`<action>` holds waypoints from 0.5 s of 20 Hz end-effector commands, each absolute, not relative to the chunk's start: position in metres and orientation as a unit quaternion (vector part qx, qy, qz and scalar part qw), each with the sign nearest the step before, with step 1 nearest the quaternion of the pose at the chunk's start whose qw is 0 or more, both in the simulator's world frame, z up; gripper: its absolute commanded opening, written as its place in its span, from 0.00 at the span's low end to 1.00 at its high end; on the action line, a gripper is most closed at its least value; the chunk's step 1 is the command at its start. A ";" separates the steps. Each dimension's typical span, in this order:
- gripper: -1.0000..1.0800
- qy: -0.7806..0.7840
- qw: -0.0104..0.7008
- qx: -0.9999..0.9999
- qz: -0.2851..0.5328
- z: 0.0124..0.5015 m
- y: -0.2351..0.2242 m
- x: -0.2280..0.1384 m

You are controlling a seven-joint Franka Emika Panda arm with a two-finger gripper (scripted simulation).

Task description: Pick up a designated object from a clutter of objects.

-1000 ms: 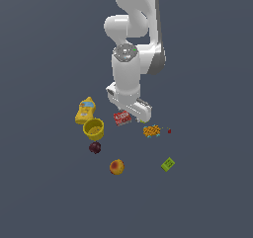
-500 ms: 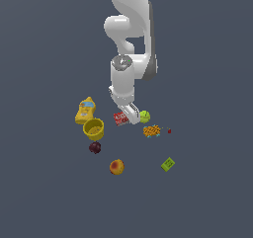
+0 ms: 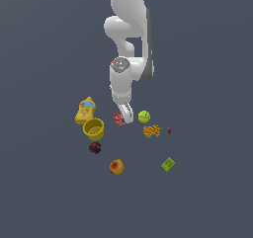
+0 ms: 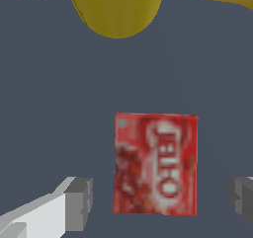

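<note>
A plain dark grey floor holds the clutter. In the exterior view the gripper (image 3: 124, 117) hides part of the red box (image 3: 118, 118), right of the yellow cup (image 3: 93, 128). The wrist view shows its fingers (image 4: 79, 204) spread wide apart, straddling the box (image 4: 155, 164) without touching it.

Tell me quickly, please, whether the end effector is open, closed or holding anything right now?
End effector: open, holding nothing; its fingers stand apart on either side of the red box, not touching it.
</note>
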State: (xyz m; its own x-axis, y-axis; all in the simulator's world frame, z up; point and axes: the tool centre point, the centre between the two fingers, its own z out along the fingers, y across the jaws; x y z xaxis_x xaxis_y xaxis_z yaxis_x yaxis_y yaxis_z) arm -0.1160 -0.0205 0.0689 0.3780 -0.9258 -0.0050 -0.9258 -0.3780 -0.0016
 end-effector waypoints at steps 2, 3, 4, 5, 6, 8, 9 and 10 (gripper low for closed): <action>0.96 0.569 0.000 -0.823 0.000 0.066 -0.023 -0.120; 0.96 0.570 0.000 -0.822 0.000 0.065 -0.023 -0.121; 0.96 0.570 0.000 -0.822 0.000 0.065 -0.023 -0.121; 0.96 0.568 0.000 -0.823 0.000 0.066 -0.023 -0.120; 0.96 0.568 0.000 -0.823 0.000 0.066 -0.023 -0.120; 0.96 0.568 0.000 -0.823 0.000 0.064 -0.022 -0.120; 0.96 0.568 0.000 -0.823 0.000 0.063 -0.022 -0.120; 0.96 0.568 0.000 -0.823 0.000 0.061 -0.023 -0.120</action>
